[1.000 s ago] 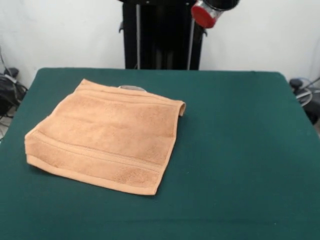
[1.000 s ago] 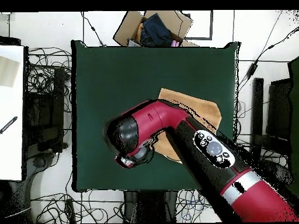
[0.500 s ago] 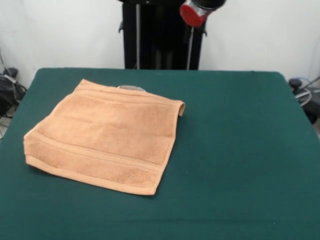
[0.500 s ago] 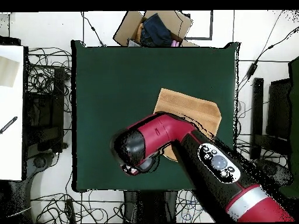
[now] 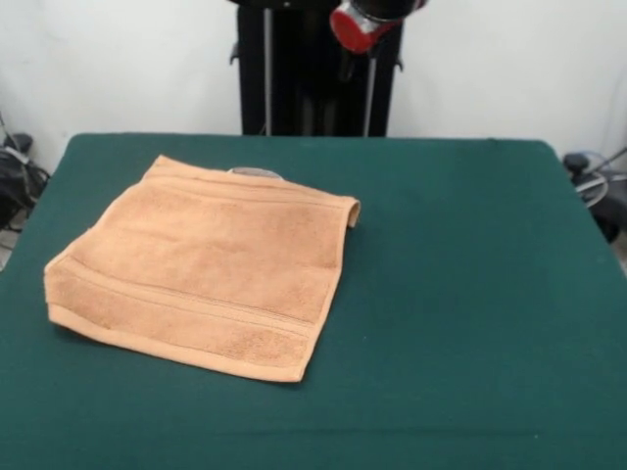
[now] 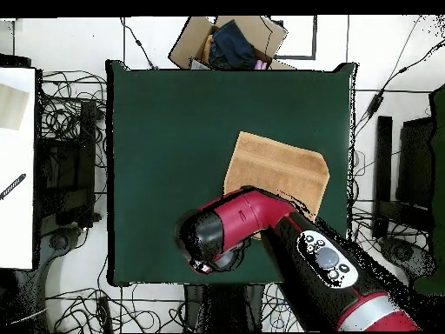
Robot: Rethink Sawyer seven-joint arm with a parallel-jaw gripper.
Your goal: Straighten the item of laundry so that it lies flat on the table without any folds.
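So the gripper (image 5: 364, 22) is sitting way up at the 12 o'clock edge of the front view, just a red-and-black end poking in, nowhere near the cloth. Honestly can't tell if it's spread or pressed together, the business end just isn't showing. In the overhead view the red arm (image 6: 261, 226) is hanging over the 6 o'clock side of the table, covering one edge of the towel from above.

The orange-tan hand towel (image 5: 201, 264) is lying on the dark green table (image 5: 470, 294), over toward 9 o'clock in the front view. It's looking pretty flat already, band stripes showing near the hems. The one thing bugging me is the corner at about 2 o'clock on the towel (image 5: 353, 211), which is curling or doubling over a bit. There's also something small and pale peeking out at the 12 o'clock hem, maybe the tag, can't say for sure.

My read: this is either the wrap-up or a pause between pulls, with nothing being held right now. If it's not done, the next move is calling for a drop onto that curled corner, pinching just the top layer and dragging it outward toward 2 o'clock without bunching up the rest.
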